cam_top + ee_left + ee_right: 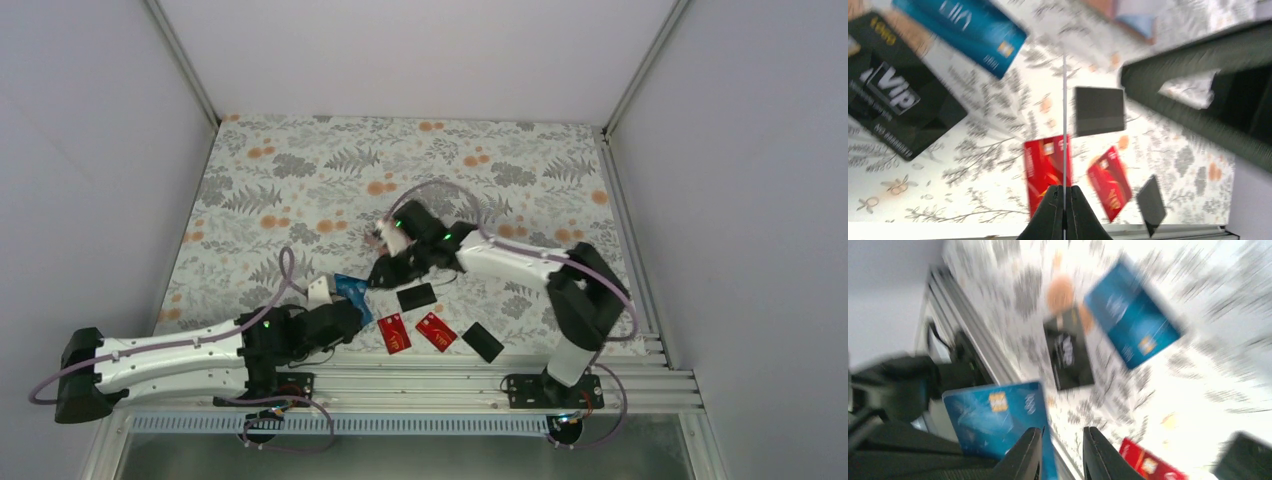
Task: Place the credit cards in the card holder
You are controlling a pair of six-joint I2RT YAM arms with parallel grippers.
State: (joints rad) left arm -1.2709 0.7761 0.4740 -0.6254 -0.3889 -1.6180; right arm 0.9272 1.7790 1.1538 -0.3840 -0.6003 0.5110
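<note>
Blue card (352, 290) pinched edge-on in the closed left gripper (1064, 192), right gripper (1062, 455) barely parted, empty. I'd feed it in square.

Your left arm (170, 358) and right arm (510, 262) show white shells between black joints, each with a looping lilac cable (288, 265), small green lights (268, 324), and matte black fingers (1023, 457).

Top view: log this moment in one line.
left fingers: shut on blue card, edge-on | right fingers: apart, empty | red cards: flat on table
</note>
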